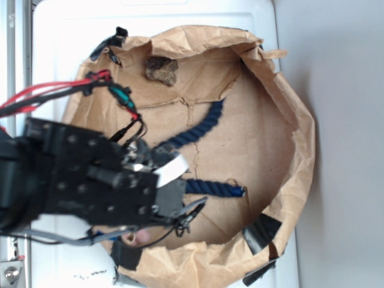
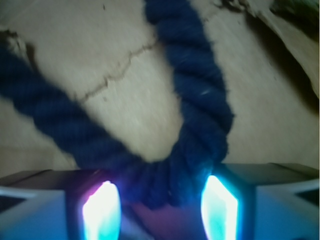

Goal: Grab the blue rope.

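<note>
The blue rope (image 1: 201, 127) lies in a U-curve on the brown paper floor, and its brighter blue capped end (image 1: 240, 192) points right. My gripper (image 1: 165, 169) sits over the rope's left bend and hides it. In the wrist view the rope (image 2: 200, 100) makes a tight U. The bottom of that U is bunched between my two glowing fingertips (image 2: 160, 207), and the rope presses against both pads. The gripper is shut on the rope's bend.
A crumpled brown paper wall (image 1: 300, 138) rings the work area, patched with black tape (image 1: 261, 233). A dark brown lump (image 1: 161, 70) rests near the top. A bit of a pink toy (image 1: 141, 238) shows under my arm. Red and black wires (image 1: 54, 93) trail from the arm at left.
</note>
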Controlling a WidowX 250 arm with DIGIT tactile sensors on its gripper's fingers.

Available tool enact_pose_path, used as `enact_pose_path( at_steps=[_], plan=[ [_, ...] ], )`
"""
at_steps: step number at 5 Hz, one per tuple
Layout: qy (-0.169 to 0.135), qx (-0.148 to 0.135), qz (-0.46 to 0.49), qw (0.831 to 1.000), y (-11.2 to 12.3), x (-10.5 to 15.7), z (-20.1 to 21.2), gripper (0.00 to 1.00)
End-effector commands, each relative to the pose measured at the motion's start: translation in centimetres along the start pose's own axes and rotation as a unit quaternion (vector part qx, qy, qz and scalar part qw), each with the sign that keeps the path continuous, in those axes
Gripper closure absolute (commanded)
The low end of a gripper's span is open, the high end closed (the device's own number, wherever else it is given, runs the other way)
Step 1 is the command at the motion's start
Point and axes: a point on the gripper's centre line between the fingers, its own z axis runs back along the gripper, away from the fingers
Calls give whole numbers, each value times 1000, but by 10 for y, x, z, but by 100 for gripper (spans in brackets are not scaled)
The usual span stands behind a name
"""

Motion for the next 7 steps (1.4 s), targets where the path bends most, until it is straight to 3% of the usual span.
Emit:
enact_pose_path(
  at_steps=[1,2,3,4,5,7],
  plan=[
    [-17,-14,-12,1000,-1,-18,18,100],
    [-18,-22,-12,1000,0,-23,25,100],
    [-15,-47,8,999,0,-24,37,0],
    [-10,-57,28,998,11,47,37,0],
    [-6,-67,49,997,-1,86,42,0],
    [-12,-62,73,995,3,108,44,0]
  ],
)
